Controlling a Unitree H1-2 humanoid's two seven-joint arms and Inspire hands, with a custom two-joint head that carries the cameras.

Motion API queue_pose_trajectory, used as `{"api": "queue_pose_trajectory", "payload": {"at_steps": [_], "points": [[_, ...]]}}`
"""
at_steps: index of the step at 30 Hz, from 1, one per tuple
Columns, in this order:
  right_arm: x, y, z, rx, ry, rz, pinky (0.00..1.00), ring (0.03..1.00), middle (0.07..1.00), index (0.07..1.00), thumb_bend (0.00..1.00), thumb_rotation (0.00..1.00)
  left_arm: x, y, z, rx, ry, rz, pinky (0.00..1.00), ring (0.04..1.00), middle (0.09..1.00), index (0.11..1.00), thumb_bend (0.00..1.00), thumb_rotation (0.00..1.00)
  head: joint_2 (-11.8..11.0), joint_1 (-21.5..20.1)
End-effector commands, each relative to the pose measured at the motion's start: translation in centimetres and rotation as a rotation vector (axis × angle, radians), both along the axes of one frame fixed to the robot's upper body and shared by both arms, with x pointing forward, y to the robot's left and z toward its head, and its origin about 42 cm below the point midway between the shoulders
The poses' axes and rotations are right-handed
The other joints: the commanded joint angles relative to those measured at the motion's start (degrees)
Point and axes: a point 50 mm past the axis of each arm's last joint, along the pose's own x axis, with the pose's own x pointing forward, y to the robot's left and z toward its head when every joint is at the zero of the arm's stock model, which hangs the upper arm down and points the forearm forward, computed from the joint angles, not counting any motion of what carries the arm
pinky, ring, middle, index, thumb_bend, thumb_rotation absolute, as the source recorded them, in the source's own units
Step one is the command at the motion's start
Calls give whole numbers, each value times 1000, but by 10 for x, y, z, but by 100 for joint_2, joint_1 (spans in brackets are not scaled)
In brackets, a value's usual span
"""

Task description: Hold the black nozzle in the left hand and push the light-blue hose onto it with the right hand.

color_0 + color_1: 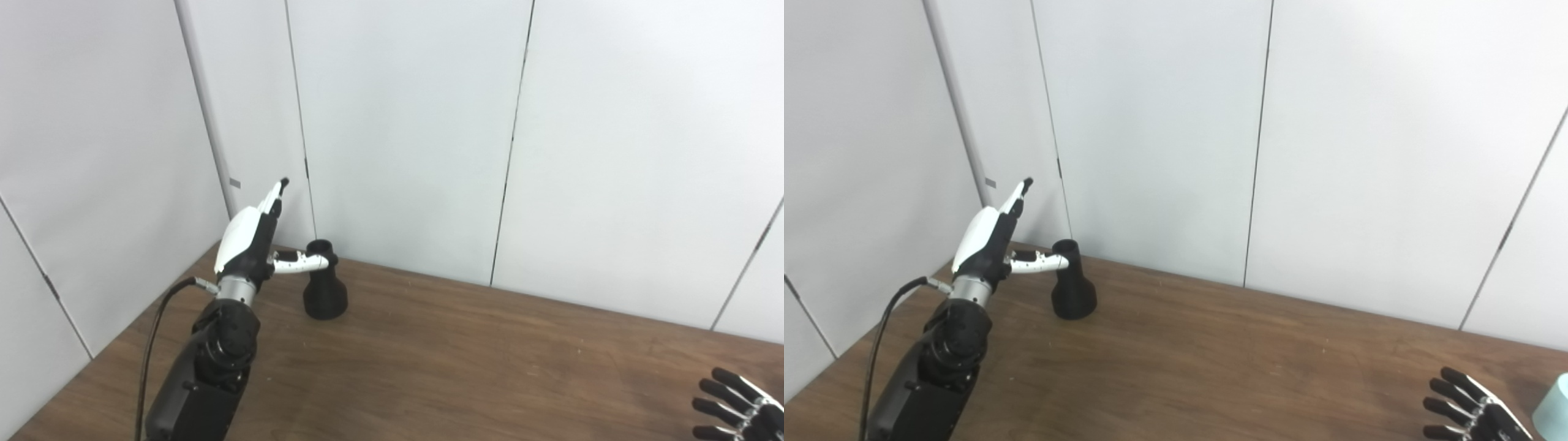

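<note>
The black nozzle (324, 284) stands upright on the wooden table (465, 355), wide end down, near the back left corner. My left hand (256, 239) is raised just left of it, open, fingers pointing up toward the wall and the thumb reaching to the nozzle's narrow neck; I cannot tell whether it touches. My right hand (1473, 409) lies low at the bottom right, open with fingers spread, holding nothing. The light-blue hose (1554, 407) shows only as a pale end at the right edge of the right eye view, just right of that hand.
White wall panels (404, 135) close off the back and left sides of the table. A black cable (156, 331) hangs along my left forearm. Bare wood stretches between the nozzle and my right hand.
</note>
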Motion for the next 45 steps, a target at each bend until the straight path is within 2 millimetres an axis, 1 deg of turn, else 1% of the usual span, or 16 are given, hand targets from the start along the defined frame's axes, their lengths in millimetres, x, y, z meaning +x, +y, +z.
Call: {"api": "queue_pose_trajectory", "payload": {"at_steps": [1,5,9,14,19,23,26,28,29,30,32,35,40,45], "points": [[2,1,23,-16,-107,6,592,736,789,797,582,0,7,6,17,44,-17,38,1000,1000,1000,1000,1000,300,10,-26],[1,2,23,-27,-114,2,572,725,780,788,597,0,9,5,3,23,37,38,1000,1000,1000,1000,1000,307,41,-34],[0,3,24,-41,-121,4,558,718,774,780,610,0,10,7,-22,3,86,35,1000,1000,1000,1000,1000,332,71,-36],[-1,1,25,-47,-122,8,559,716,773,777,617,10,7,1,-37,-21,124,51,1000,1000,1000,1000,1000,314,102,-32],[-2,1,25,-41,-121,19,564,720,778,777,616,14,10,-1,-47,-31,153,59,1000,1000,1000,1000,1000,326,133,-49],[-2,1,26,-42,-120,17,568,722,780,777,614,14,14,-7,-54,-65,194,36,1000,1000,1000,1000,1000,336,154,-95],[-1,2,26,-40,-119,17,560,717,777,774,619,20,14,-12,-61,-86,216,20,1000,1000,1000,1000,1000,319,170,-108],[-2,1,25,-37,-117,16,553,711,773,772,624,29,15,-13,-64,-88,223,17,1000,1000,953,993,1000,306,177,-111],[-2,1,25,-37,-116,14,552,711,772,771,625,31,16,-13,-67,-84,226,18,1000,1000,944,991,1000,303,181,-119],[-2,1,25,-37,-115,12,547,708,770,769,629,38,17,-13,-69,-78,229,21,1000,1000,923,974,998,290,181,-119],[-2,1,26,-36,-113,9,542,707,769,767,631,43,19,-12,-73,-64,235,26,1000,1000,910,961,991,278,191,-139],[-3,2,26,-31,-111,7,541,708,770,766,632,47,22,-12,-78,-44,242,34,1000,1000,921,939,970,272,191,-139],[-4,3,27,-31,-107,5,542,706,772,766,633,48,26,-10,-81,-36,246,60,1000,1000,936,927,953,271,234,-173],[-5,4,27,-27,-104,5,543,707,773,766,634,50,34,-5,-81,-82,226,91,1000,1000,926,902,913,263,260,-187]]}}
